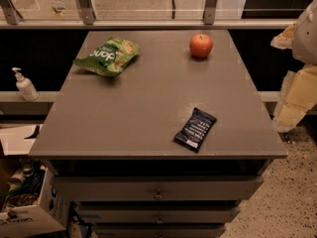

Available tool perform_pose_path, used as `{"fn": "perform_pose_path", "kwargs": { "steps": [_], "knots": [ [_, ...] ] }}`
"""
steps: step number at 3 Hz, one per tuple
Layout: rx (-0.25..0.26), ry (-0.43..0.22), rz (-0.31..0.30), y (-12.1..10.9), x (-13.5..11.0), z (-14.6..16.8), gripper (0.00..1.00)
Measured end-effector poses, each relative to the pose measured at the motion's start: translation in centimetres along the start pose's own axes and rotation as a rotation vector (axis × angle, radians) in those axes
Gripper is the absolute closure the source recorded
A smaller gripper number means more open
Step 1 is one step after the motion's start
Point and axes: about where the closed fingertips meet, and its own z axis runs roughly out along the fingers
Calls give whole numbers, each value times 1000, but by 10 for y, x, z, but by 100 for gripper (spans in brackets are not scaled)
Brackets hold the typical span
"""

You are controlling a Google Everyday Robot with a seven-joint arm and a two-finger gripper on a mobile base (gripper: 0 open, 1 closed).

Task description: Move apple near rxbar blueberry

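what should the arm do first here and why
Probably bring the claw, which looks to sit at the right edge of the view beside the table, over above the apple. The apple stands ungrasped at the table's far right, while the rxbar blueberry lies near the front edge, well apart from it.

A gray table [148,98] stands in the middle, with 3 drawers [158,187] under its top, each with a small knob. The floor [277,202] at the lower right is pale and speckled. Behind the table runs a low ledge [20,97] with a white pump bottle [24,85] on it. Metal posts [85,4] stand at the top. Cardboard boxes [25,222] sit at the lower left. The light is dim. The gripper [290,114] is at the right edge, beside the table.
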Motion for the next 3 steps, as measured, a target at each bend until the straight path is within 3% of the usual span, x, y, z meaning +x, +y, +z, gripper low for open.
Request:
{"fn": "perform_pose_path", "kwargs": {
  "steps": [1,3],
  "knots": [
    [12,-8,4,-4,-1,0,0],
    [27,-107,91,-28,-6,26,0]
  ]
}}
